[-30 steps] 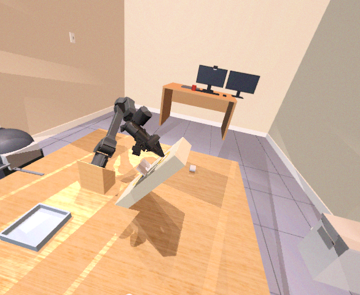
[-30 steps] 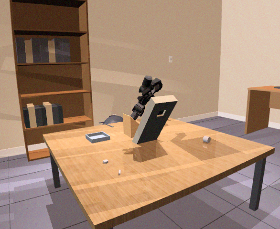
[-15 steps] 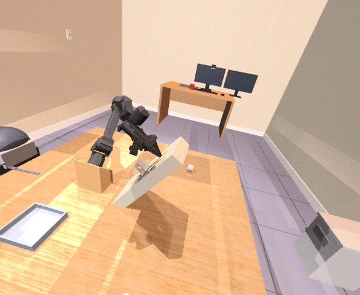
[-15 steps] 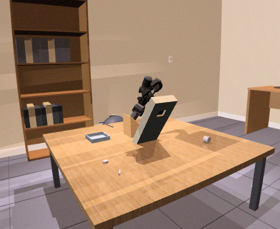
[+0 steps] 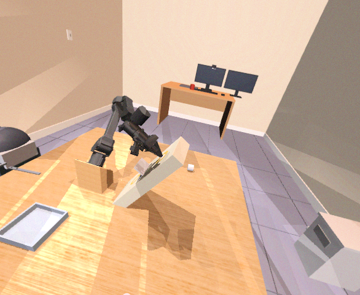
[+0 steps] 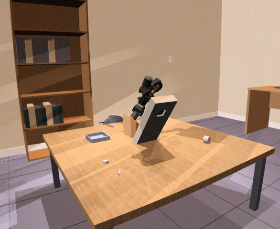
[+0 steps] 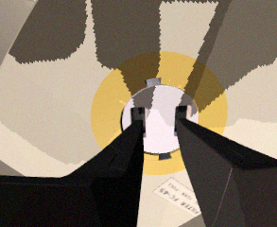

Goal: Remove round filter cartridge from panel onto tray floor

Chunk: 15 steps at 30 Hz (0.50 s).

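Right at the claw [image 5: 161, 155] [image 7: 160, 127], we see two black fingers slightly parted, with a narrow gap between the tips and nothing grasped. The tips are right over the two slots in the white filter cartridge [image 7: 159, 142], and we can't tell whether they touch it or how deep they reach; the fingers cover much of the slots. The cartridge sits in its round opening in the service panel [image 5: 158, 179] [image 6: 155, 120] [image 7: 48, 111], ringed by yellow [image 7: 105, 113], and shadows streak across the face. Below the ring we've got a label [image 7: 178, 195], partly cut off by a finger. From the exterior, the tilted panel hides the claw from us. Farther out, the shallow tray [image 5: 50, 232] [image 6: 101, 140] stands well apart, and a small white cylinder [image 5: 190, 167] [image 6: 206, 139] lies on the wooden table [image 5: 218, 222] [image 6: 184, 167]
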Tool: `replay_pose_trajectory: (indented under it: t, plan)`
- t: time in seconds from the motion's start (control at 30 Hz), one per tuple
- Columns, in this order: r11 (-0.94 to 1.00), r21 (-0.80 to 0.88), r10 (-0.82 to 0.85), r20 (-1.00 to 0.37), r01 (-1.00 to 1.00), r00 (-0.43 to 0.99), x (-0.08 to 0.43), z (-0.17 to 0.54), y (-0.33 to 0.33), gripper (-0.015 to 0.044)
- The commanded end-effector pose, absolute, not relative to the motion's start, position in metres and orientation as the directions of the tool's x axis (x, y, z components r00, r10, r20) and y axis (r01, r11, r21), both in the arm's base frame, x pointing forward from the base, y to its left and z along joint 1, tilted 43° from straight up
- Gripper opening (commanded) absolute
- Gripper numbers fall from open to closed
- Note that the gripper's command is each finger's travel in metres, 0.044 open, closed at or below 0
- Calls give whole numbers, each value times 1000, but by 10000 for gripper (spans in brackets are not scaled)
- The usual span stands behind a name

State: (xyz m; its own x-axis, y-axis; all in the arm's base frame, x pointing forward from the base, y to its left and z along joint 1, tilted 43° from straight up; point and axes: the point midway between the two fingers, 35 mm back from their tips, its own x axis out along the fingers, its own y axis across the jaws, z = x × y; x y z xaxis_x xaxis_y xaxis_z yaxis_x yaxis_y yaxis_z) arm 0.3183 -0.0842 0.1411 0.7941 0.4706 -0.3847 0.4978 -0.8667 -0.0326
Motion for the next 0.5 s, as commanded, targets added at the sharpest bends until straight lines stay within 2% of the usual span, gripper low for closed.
replay_pose_trajectory:
  t: [0.0, 0.47]
  plan:
    - [-867, -37, 470, -387, 496, 793, 319, 140, -83, 95]
    - [-868, -37, 470, -387, 496, 793, 322, 138, -81, 95]
